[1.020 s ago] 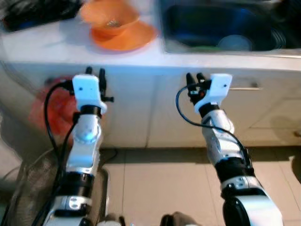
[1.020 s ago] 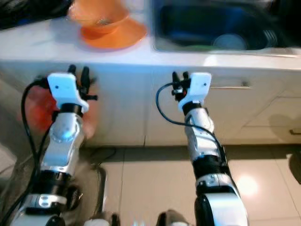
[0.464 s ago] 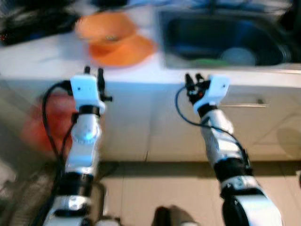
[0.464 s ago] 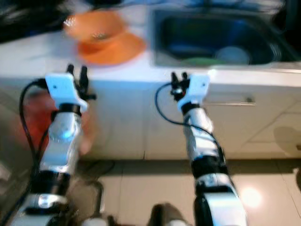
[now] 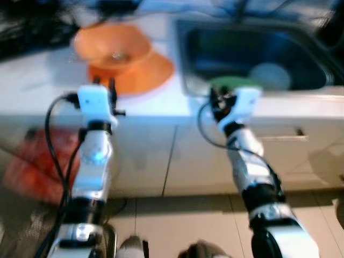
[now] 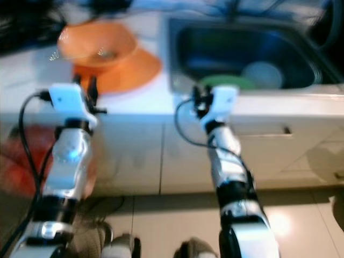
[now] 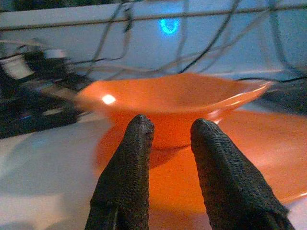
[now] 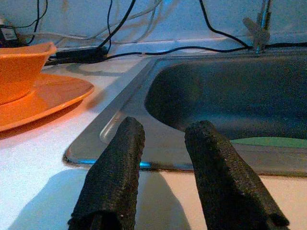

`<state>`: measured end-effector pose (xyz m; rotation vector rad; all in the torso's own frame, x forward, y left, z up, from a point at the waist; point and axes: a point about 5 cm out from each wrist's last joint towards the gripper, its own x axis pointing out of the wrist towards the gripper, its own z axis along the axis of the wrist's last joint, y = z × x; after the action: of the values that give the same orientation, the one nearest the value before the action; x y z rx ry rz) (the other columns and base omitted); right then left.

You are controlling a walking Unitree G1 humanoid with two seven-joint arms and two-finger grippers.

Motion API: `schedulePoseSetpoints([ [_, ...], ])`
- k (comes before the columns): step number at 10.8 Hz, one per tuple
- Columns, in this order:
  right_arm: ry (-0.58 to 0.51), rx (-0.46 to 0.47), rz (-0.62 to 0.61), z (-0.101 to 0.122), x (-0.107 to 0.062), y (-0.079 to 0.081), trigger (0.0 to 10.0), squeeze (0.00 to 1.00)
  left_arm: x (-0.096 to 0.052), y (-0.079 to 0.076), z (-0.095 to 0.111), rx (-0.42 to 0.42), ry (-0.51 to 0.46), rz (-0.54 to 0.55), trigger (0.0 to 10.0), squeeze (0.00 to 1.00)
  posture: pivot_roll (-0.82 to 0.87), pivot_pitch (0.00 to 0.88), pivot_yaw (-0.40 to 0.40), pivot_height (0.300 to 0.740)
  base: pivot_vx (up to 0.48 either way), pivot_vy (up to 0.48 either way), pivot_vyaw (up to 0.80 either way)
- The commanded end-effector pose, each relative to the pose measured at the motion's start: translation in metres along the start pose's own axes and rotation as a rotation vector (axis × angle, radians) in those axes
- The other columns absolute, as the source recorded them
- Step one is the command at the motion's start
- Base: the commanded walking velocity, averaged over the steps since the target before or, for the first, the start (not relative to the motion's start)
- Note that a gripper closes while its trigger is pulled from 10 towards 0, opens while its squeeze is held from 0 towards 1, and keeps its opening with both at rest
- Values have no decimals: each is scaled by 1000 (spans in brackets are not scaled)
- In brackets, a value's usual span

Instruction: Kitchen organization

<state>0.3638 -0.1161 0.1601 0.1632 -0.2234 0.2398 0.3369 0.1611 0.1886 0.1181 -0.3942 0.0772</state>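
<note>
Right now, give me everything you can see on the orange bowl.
The orange bowl looks like glossy plastic, wide and shallow with a flared rim and a narrower base. It stands upright on an orange plate, which lies on the white counter left of the sink. Something small and pale lies inside it, too blurred to name. Black cables run behind it. The left claw is open, pointed at the bowl's base and short of touching it.

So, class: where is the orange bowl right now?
The orange bowl sits on an orange plate on the white counter, left of the sink and just beyond the left gripper.
</note>
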Motion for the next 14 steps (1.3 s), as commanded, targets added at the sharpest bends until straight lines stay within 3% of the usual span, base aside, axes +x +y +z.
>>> schedulePoseSetpoints([
  [1,-21,-10,-55,9,1,-17,10000,0,-1,-10,3,-11,-17,-30,10000,0,78,161,-65,723,465,0,0],
  [9,-27,-23,-44,10,2,-16,10000,0,-1,-11,6,-18,-33,-32,10000,0,78,160,-65,723,461,0,0],
  [12,-27,-21,-44,10,2,-16,10000,0,-2,-16,10,-35,-66,-67,10000,0,80,158,-66,723,97,0,0],
  [14,-30,-19,-43,11,2,-16,10000,0,-3,-28,24,-50,-123,-133,10000,0,82,155,-65,723,0,0,0],
])
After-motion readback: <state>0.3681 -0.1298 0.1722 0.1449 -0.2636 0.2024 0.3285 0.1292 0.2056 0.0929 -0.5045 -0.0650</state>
